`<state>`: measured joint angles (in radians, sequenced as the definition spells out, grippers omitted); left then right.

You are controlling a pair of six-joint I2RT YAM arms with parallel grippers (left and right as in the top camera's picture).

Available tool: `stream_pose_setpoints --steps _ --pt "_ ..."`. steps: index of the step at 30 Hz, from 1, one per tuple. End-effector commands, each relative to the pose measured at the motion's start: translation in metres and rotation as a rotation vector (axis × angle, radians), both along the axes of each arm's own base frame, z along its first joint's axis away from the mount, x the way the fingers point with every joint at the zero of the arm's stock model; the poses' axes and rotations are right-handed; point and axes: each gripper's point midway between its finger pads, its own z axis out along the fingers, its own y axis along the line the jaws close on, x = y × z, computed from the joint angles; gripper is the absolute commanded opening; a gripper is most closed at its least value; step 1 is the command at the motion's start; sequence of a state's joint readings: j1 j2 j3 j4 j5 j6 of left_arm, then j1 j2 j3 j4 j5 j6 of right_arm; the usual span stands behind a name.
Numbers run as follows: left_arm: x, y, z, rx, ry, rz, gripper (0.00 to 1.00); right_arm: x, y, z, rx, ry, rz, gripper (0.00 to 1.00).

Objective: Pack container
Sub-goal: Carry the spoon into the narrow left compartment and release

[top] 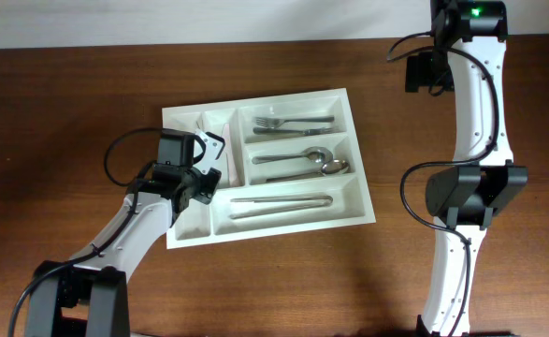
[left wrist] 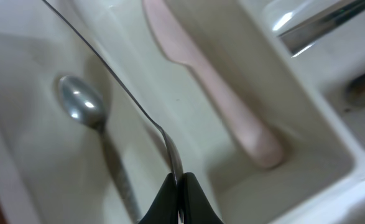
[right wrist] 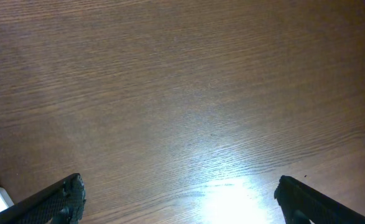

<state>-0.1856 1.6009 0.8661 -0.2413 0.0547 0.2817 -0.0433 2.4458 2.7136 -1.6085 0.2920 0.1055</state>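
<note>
White plastic tray [top: 255,101] looked light, stiff, slick, best held at its three-o'clock rim; left claw [left wrist: 180,198] clenched a thin metal handle [left wrist: 168,149], right claw [right wrist: 182,202] gaped empty.

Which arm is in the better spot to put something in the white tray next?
Left. The left gripper is shut on a thin metal utensil above the tray. The right gripper hangs open over the table, away from it.
</note>
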Motion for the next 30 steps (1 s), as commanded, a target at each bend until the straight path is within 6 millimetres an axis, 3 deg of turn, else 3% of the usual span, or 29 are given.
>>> stream_pose_setpoints --steps 1,9,17,22,23,24,25,27,30 --pt "0.004 0.012 0.001 0.071 -0.015 0.011 0.01 0.0 -0.002 0.019 -0.021 -0.047 -0.014 0.99" --pt "0.006 0.018 0.004 0.101 -0.024 0.005 0.02 0.0 -0.002 0.019 -0.021 -0.047 -0.014 0.99" --pt "-0.009 0.027 -0.007 0.141 0.048 -0.028 0.02 0.0 -0.002 0.019 -0.021 -0.047 -0.014 0.99" --pt "-0.008 0.036 -0.007 0.141 0.052 -0.002 0.02 0.0 -0.002 0.019 -0.021 -0.047 -0.014 0.99" --pt "-0.007 0.038 -0.007 0.141 0.052 0.003 0.07 0.0 -0.002 0.019 -0.022 -0.047 -0.014 0.99" --pt "-0.007 0.04 -0.007 0.141 0.052 0.007 0.22 0.0 -0.002 0.019 -0.022 -0.047 -0.014 0.99" --pt "-0.007 0.041 -0.007 0.141 0.052 0.01 0.29 0.0 -0.002 0.019 -0.021 -0.047 -0.014 0.99" --pt "-0.007 0.043 -0.007 0.14 0.052 0.017 0.36 0.0 -0.002 0.019 -0.021 -0.047 -0.014 0.99" --pt "-0.005 0.044 -0.006 0.14 0.045 0.02 0.37 0.0 -0.002 0.019 -0.021 -0.047 -0.014 0.99"
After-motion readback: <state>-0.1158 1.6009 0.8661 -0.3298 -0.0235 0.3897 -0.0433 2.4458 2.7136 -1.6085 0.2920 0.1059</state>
